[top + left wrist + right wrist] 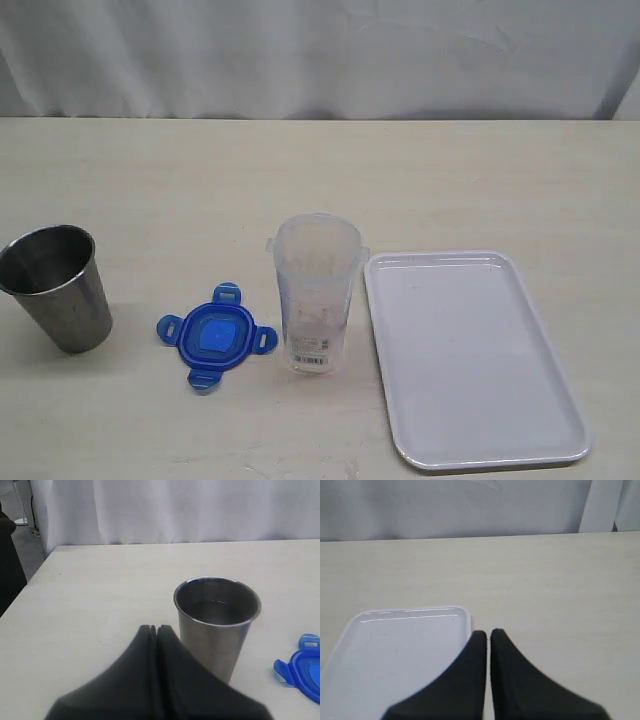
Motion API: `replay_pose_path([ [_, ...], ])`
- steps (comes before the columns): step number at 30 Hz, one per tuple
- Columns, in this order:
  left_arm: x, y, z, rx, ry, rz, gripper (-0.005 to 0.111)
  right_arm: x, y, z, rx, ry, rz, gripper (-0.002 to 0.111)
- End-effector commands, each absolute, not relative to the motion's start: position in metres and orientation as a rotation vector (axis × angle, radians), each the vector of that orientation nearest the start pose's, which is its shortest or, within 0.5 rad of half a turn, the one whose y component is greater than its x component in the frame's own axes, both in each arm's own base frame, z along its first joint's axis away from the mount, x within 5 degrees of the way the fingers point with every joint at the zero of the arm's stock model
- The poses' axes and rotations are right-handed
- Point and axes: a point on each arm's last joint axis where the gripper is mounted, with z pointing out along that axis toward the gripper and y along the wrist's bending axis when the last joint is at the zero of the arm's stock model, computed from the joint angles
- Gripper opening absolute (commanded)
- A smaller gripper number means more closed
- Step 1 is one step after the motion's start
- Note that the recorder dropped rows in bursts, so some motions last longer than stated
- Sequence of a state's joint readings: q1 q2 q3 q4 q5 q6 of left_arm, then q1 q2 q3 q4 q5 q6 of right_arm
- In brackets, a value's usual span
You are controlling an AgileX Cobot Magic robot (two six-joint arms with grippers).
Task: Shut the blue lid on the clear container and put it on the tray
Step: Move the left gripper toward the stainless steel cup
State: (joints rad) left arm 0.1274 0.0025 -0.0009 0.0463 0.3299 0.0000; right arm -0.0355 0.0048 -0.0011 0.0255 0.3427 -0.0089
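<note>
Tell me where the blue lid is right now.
In the exterior view the blue lid lies flat on the table, left of centre, between the steel cup on its left and the clear container on its right.

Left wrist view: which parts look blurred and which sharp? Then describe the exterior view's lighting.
Left wrist view: the left gripper is near and soft-edged, the steel cup sharp; exterior view: even, diffuse light, faint shadows, sheen on the tray.
</note>
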Motion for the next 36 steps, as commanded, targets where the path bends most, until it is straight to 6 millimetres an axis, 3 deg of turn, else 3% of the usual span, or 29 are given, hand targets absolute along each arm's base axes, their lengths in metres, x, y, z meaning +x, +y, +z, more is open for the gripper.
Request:
replay_pose_path([
  [1, 0.053, 0.008, 0.184, -0.095, 1.805, 0.134, 0.000, 0.053, -0.001, 0.182, 0.037, 1.828, -0.009, 0.004],
  [13, 0.054, 0.009, 0.186, -0.076, 1.781, 0.160, 0.000, 0.053, -0.001, 0.182, 0.037, 1.828, -0.009, 0.004],
  [17, 0.055, 0.008, 0.196, -0.078, 1.672, 0.145, 0.000, 0.053, -0.002, 0.182, 0.030, 1.829, -0.021, 0.004],
  [21, 0.056, 0.007, 0.208, -0.179, 1.527, 0.019, 0.000, 0.054, -0.002, 0.183, 0.025, 1.818, -0.028, 0.004],
  [28, 0.052, 0.009, 0.233, -0.188, 1.253, 0.019, 0.000, 0.055, -0.002, 0.190, 0.032, 1.738, -0.018, 0.004],
  [30, 0.049, 0.010, 0.239, -0.244, 1.171, -0.063, 0.000, 0.055, -0.002, 0.192, 0.032, 1.719, -0.018, 0.004],
  [32, 0.049, 0.009, 0.239, -0.313, 1.154, -0.173, 0.000, 0.056, -0.002, 0.193, 0.030, 1.706, -0.017, 0.004],
  [36, 0.053, 0.004, 0.242, -0.224, 1.169, -0.159, 0.010, 0.056, -0.002, 0.199, 0.029, 1.644, -0.018, 0.004],
])
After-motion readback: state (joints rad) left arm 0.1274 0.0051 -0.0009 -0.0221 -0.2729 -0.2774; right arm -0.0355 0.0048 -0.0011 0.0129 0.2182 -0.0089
